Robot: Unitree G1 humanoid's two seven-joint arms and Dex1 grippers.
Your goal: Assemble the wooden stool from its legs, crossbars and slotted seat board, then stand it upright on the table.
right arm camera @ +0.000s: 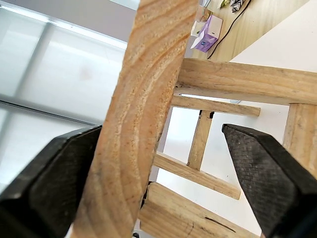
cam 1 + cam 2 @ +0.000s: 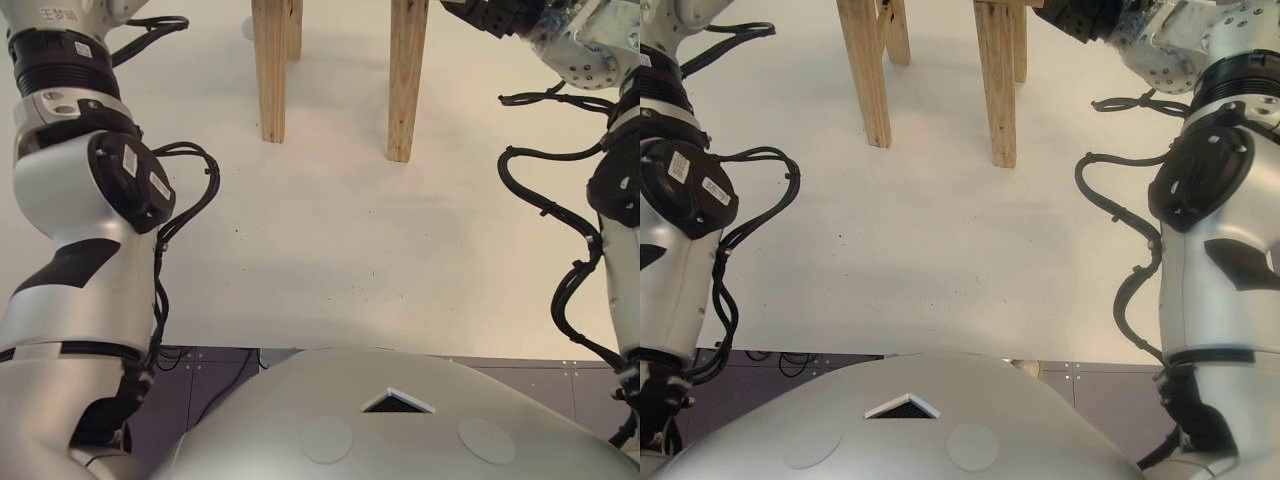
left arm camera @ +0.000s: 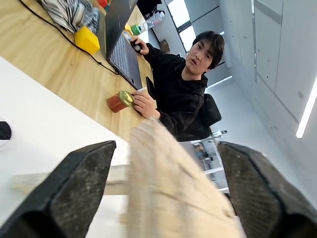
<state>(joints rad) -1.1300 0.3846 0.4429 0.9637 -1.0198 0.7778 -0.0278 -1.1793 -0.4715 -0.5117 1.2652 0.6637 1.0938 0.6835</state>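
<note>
The wooden stool stands on the white table (image 2: pixel 330 240) at the far middle; two pale legs (image 2: pixel 270 70) (image 2: pixel 407 80) rest their feet on the surface, and further legs show behind them. My left gripper (image 3: pixel 166 148) is open, its dark fingers (image 3: pixel 74 193) set wide on either side of a blurred wooden part (image 3: pixel 168 193) without touching it. My right gripper (image 1: pixel 161 131) is open around a thick wooden edge (image 1: pixel 143 109) of the stool; one finger (image 1: pixel 44 183) lies close against the wood, the other (image 1: pixel 267 178) stands well off. Crossbars (image 1: pixel 237 82) run behind.
The table's near edge (image 2: pixel 400 350) runs across in front of me. Black cables (image 2: pixel 185 190) hang from both arms over the table's sides. Beyond the white table is a wooden desk (image 3: pixel 54 64) with a laptop, a yellow block and a red can.
</note>
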